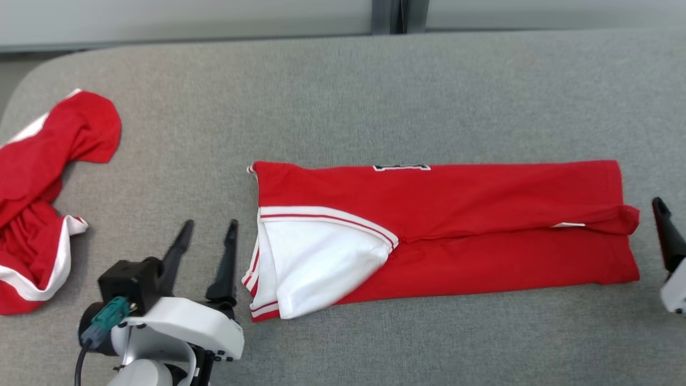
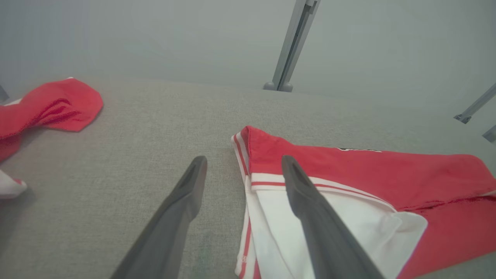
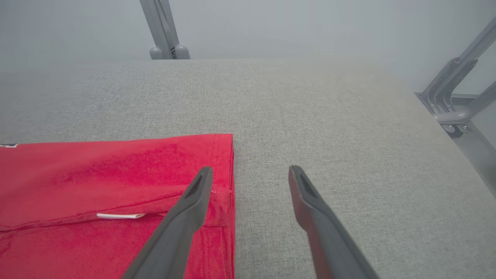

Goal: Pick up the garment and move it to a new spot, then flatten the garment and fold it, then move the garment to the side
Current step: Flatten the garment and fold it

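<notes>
The garment (image 1: 471,225) is a red shirt with a white red-striped sleeve, lying folded into a long band across the middle of the grey table (image 1: 375,96). My left gripper (image 1: 210,228) stands open just left of its sleeve end, holding nothing. In the left wrist view the left gripper (image 2: 244,161) straddles the garment's (image 2: 368,174) striped edge from above. My right gripper (image 3: 252,170) is open over the garment's (image 3: 116,174) hemmed right end, its left finger above the cloth. One of its dark fingers (image 1: 666,236) shows at the head view's right edge.
A second red and white garment (image 1: 43,187) lies crumpled at the table's left edge, also seen as a red heap (image 2: 50,104). Metal posts (image 2: 290,42) stand behind the table, and a metal frame (image 3: 453,97) lies off its right edge. Bare grey cloth stretches behind the garment.
</notes>
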Controlling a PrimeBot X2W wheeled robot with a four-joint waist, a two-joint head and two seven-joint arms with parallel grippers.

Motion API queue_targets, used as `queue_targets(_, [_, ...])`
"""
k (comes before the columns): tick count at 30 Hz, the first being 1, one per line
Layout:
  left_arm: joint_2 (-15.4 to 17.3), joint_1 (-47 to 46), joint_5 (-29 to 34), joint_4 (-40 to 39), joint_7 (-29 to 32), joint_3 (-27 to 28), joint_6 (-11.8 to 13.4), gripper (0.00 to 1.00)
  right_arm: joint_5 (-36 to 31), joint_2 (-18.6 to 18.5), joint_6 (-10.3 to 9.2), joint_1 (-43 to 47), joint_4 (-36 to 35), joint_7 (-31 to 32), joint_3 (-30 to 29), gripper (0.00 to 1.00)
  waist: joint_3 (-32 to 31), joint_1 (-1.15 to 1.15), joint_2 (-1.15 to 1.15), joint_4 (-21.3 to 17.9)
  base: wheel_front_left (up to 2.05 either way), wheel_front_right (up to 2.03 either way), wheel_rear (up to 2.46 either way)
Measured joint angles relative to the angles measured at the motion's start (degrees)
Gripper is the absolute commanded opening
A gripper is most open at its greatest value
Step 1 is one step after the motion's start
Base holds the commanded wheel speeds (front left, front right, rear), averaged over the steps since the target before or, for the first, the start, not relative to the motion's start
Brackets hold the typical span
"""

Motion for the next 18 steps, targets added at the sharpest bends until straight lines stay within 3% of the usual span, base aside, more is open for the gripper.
queue_targets(10, [-2.9,3.8,-0.2,3.0,-7.8,1.9,0.1,1.0,-4.6,5.9,0.0,3.6,-0.2,-13.5,8.2,1.0,-7.5,0.0,0.0,-0.3,0.0,0.0,0.0])
queue_targets(18, [-4.7,7.2,0.8,6.8,-10.2,2.2,-1.3,1.0,-5.3,8.6,0.0,6.8,6.0,-24.4,13.8,1.0,-13.7,-0.01,0.0,-0.7,0.0,0.0,0.0])
